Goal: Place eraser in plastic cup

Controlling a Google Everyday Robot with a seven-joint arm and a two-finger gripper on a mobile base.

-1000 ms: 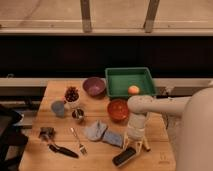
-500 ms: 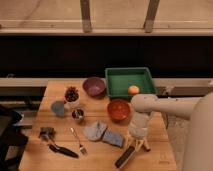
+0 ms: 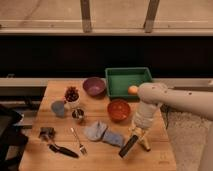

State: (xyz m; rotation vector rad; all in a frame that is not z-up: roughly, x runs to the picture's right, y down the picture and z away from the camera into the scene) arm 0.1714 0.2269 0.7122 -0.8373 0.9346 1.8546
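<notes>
**A:** How far along is it?

**B:** Early. The eraser (image 3: 127, 147) is at the lower middle of the frame, low over the bench (image 3: 162, 155), slanting up to the right. The tool (image 3: 138, 137) is just right of centre in the lower frame, below the red bowl (image 3: 119, 110). Its fingers are pressed together, and it looks to be pinching the eraser's upper end.

**A:** So the grasp is made?

**B:** I'd judge so, though the contact itself is hard to make out. The carry and the drop remain. The plastic cup (image 3: 58, 107) stands at the left of the frame, well apart from the eraser. Between them are a blue-grey cloth (image 3: 102, 132) and a metal cup (image 3: 78, 115).

**A:** Anything in the cup yet?

**B:** I can't see inside it, but the eraser is plainly not there.

**A:** What changed from a second ago?

**B:** Then the eraser lay nearer the bottom edge of the frame, with the tool over it. Now it sits higher in the frame, its right end drawn up against the tool. Everything else on the bench is where it was.
</notes>
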